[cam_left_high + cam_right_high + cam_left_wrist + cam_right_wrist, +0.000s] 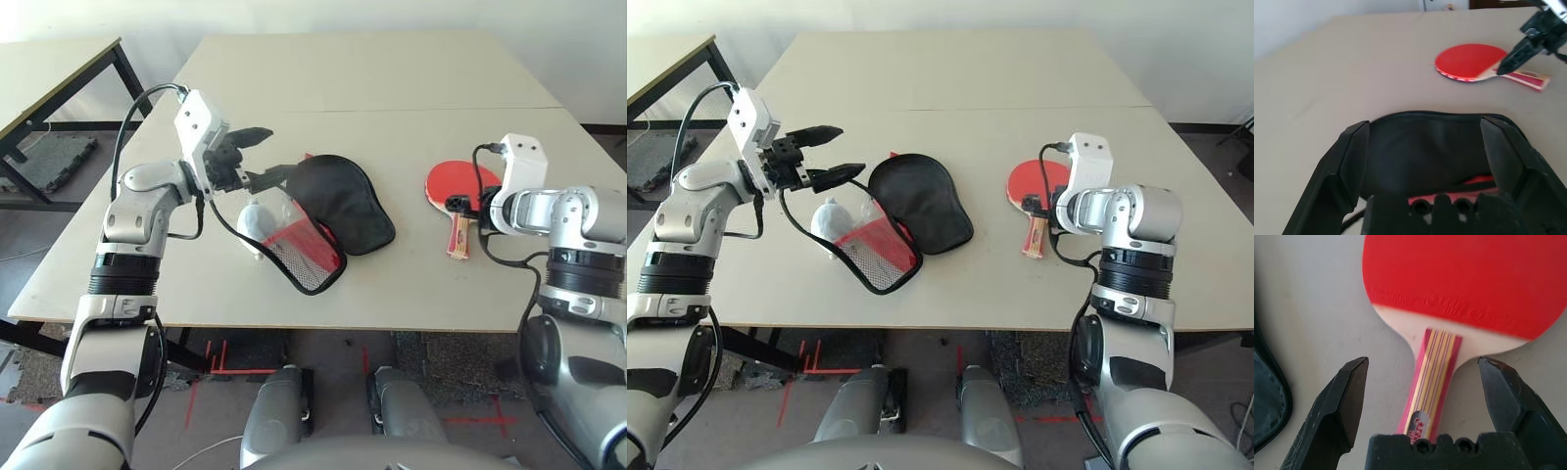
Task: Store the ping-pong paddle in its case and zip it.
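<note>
On the pale beige surface (392,294), wide free space is left beyond the black-and-red fabric case (341,206) and between it and the red-faced paddle with striped wooden handle (458,191); the near edge lies closer to both. The case is spread open, its mesh side beside a pale plush toy (832,221). The open left gripper (838,157) is held above the case, the open right gripper (1423,360) over the paddle's handle, nothing gripped

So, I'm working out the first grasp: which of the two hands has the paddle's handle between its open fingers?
The right hand, open above the paddle's handle; the left hand is open by the case.
</note>
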Robot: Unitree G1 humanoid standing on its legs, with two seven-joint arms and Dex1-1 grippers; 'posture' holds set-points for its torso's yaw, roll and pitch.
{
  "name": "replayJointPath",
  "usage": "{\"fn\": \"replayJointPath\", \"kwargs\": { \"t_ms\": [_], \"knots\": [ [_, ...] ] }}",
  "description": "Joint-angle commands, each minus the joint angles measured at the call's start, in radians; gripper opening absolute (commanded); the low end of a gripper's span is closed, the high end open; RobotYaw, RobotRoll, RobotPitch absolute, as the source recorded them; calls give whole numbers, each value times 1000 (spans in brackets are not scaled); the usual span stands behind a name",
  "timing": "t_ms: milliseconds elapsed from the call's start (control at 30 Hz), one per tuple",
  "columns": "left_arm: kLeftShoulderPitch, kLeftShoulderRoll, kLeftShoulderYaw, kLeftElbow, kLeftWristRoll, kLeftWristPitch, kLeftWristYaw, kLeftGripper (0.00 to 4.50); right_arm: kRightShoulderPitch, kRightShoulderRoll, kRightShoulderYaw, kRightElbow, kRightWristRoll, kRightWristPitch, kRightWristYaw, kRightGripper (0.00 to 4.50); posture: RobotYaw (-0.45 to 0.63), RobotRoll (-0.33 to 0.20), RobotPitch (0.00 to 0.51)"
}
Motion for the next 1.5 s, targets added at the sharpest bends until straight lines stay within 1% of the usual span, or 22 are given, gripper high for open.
{"fn": "replayJointPath", "kwargs": {
  "t_ms": [33,133,233,367,467,500,733,933,1167,1367,1500],
  "knots": [
    [14,16,-12,-26,-4,9,-19,4500,19,22,-27,2,-18,5,-13,4449,43,0,91],
    [14,13,-11,-25,-1,8,-17,4500,28,48,-40,8,-21,-1,-14,4449,43,0,88],
    [11,10,-14,-22,3,3,-14,4500,33,66,-47,14,-25,-12,-14,3912,42,0,85],
    [10,7,-16,-17,7,-2,-11,4500,32,81,-64,18,-29,-21,-11,2434,43,0,84],
    [14,10,-15,-11,10,-3,-11,4500,26,76,-59,4,-27,-12,0,1329,42,0,86],
    [15,11,-14,-9,10,-3,-10,4500,23,71,-52,-2,-25,-9,7,1110,42,0,86],
    [24,15,-11,-2,18,-8,-5,4500,-16,32,39,-65,3,23,73,1062,47,0,87],
    [30,16,-4,-5,19,-10,3,4500,-55,46,99,-125,18,62,106,1062,57,0,84],
    [42,22,4,-12,18,-12,16,4500,-102,139,138,-159,23,97,113,1062,72,0,82],
    [54,22,4,-29,16,-9,27,4500,-143,244,199,-68,10,23,107,1062,95,0,83],
    [64,29,9,-45,16,-7,36,4500,-168,274,220,0,4,-31,107,1062,107,0,84]
  ]
}}
